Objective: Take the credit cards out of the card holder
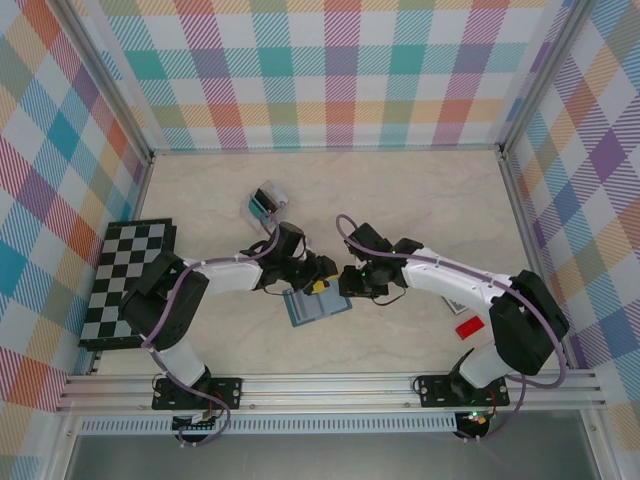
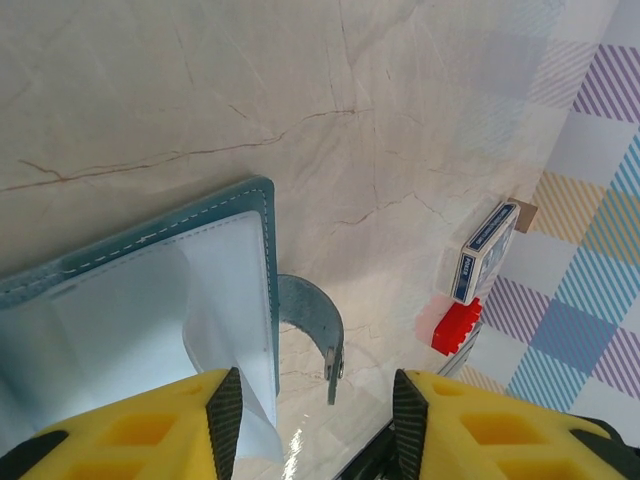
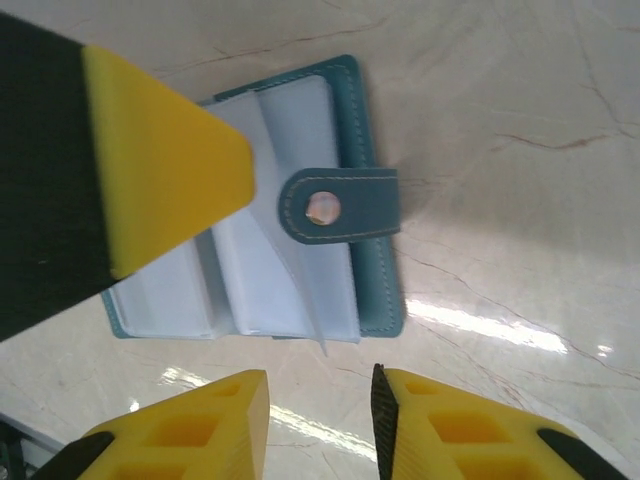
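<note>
Two hands hang over the middle of the pale marbled table (image 1: 420, 200). The left hand (image 2: 318, 400) has its fingers apart with nothing between them; the right hand (image 3: 320, 400) is likewise parted and empty.

Card holder (image 3: 375, 290): slate-teal with a stitched border, lying open and flat on the table directly beneath both hands. Its clear sleeves (image 3: 290, 150) face up, one leaf lifted; their contents cannot be made out.

Small clear box (image 1: 262, 205): well apart, toward the back wall, holding teal and black items.

Closing tab (image 3: 345, 207): curls from one outer edge back over the sleeves, snap uppermost.

Seen from the top, the holder's long axis runs left to right, slightly tilted.
</note>
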Controlling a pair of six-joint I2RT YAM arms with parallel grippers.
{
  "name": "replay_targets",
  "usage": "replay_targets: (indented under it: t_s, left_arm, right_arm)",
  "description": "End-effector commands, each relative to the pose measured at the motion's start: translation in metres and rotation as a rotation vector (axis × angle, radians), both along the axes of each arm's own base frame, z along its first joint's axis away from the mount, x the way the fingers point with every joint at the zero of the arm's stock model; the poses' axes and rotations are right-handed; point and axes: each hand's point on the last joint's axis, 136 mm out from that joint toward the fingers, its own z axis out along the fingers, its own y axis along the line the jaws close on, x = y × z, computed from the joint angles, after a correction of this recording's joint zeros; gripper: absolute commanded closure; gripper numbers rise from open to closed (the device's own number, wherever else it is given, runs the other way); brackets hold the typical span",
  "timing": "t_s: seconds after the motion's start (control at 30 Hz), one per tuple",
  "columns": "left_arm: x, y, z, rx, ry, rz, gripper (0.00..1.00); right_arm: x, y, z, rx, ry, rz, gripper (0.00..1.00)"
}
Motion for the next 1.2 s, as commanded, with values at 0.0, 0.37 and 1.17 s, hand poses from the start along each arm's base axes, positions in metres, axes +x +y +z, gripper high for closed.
replay_targets:
  t_s: [0.0, 0.37, 1.17]
  left_arm:
    - [0.007, -0.006, 0.013, -0.017, -0.029, 0.010, 0.53]
    - [0.011, 0.071, 0.030, 0.121, -0.048, 0.163, 0.30]
    - [-0.036, 0.119, 0.006, 0.130, 0.003, 0.202, 0.38]
  right_arm:
    - [-0.004, 0.018, 0.004, 0.071, 0.001, 0.079, 0.68]
    - [-0.003, 0.039, 0.006, 0.041, -0.020, 0.191, 0.66]
    - [0.002, 0.076, -0.038, -0.145, 0.110, 0.354, 0.59]
